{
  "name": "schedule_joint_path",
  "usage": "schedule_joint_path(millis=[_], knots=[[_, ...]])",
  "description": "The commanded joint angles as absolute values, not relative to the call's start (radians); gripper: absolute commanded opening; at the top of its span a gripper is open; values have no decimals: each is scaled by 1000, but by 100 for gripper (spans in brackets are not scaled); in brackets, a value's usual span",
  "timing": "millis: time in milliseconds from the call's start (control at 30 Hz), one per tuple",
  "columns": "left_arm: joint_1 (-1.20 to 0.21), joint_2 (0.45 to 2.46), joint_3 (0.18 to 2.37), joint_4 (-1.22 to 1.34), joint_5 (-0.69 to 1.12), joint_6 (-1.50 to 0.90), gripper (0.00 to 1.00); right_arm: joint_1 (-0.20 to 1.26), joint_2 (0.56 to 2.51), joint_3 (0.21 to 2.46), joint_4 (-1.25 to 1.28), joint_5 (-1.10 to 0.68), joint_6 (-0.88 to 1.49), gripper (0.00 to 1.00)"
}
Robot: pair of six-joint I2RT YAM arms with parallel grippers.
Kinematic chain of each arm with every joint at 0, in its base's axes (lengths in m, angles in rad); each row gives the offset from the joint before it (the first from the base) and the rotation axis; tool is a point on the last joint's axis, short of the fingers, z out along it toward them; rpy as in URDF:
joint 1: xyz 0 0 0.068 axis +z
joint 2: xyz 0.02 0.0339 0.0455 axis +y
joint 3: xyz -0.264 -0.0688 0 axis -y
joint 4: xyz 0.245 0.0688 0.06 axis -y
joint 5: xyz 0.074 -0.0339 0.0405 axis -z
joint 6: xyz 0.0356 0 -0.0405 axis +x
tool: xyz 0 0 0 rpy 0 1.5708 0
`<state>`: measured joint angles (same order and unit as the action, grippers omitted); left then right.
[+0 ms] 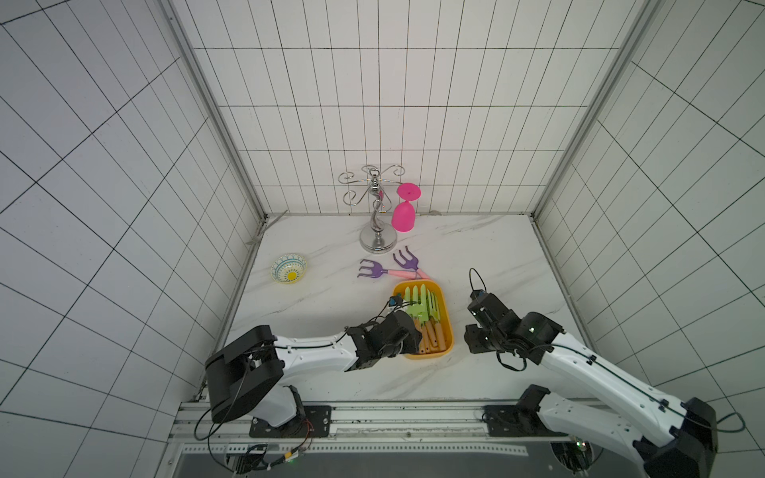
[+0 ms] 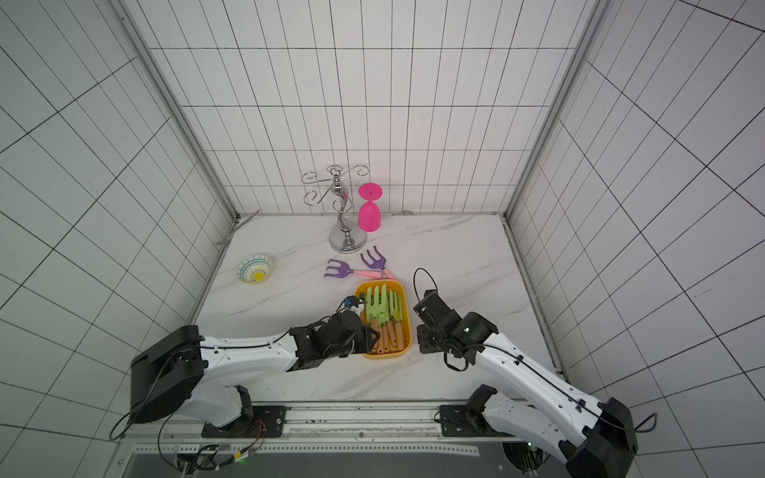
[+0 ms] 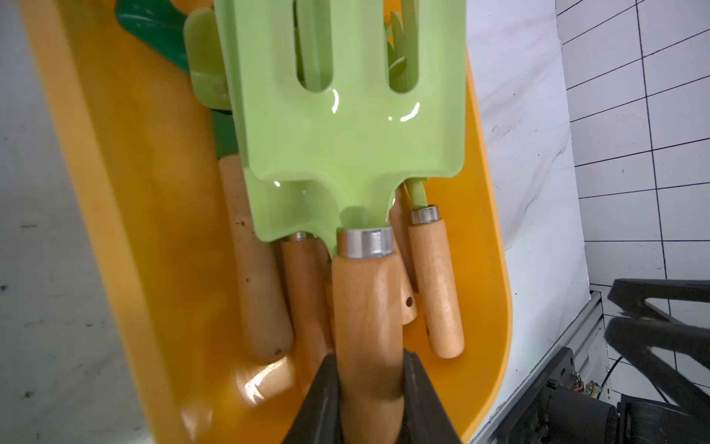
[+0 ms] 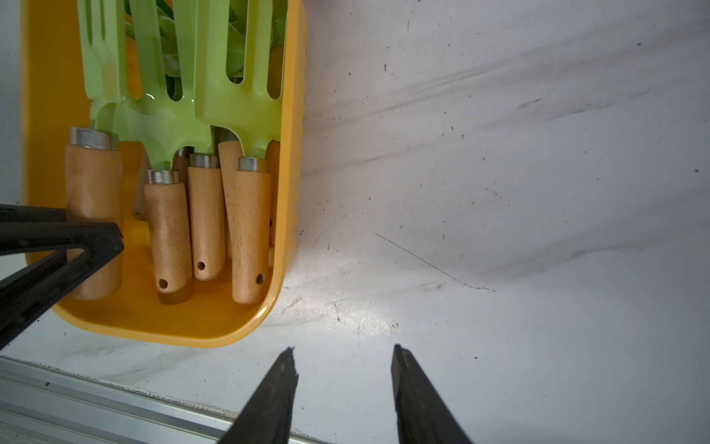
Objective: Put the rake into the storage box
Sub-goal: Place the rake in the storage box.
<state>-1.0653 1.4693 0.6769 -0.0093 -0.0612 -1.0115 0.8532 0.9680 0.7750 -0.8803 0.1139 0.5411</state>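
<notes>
Left wrist view: the left jaws pinch the wooden handle of a green rake [image 3: 345, 146], its head just ahead of them, atop other rakes [image 3: 436, 284] inside the storage box [image 3: 126, 230]. Lower it flat, then release gently — the right jaws stand spread, empty.

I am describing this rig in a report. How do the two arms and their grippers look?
The left arm and right arm have white links with black joints and bases; thin black cables run along the links. A small green light shows on a right joint. The left gripper and right gripper have slim black fingers tapering to points.
</notes>
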Motion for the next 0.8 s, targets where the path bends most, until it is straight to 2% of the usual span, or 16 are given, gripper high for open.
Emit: schedule_joint_path(millis=[0,133,233,300,400,467,767], knots=[[-1069,1465,657,64,-85,-1027,8,858,959,784,-889,136,534,45],[-1078,1462,636,69,-104,-1042,9,859,966,777,-882,132,537,45],[-1081,1457,630,31,-125,-1060,14,859,981,773,-878,134,540,45],[-1089,1452,630,7,-142,-1073,23,858,989,772,-874,143,543,45],[-1100,1438,637,-24,-165,-1076,43,858,1007,784,-871,155,539,45],[-1106,1432,654,-60,-184,-1075,51,858,1019,794,-862,160,531,46],[-1160,1373,785,-263,-261,-1018,60,855,1077,863,-827,159,508,46]])
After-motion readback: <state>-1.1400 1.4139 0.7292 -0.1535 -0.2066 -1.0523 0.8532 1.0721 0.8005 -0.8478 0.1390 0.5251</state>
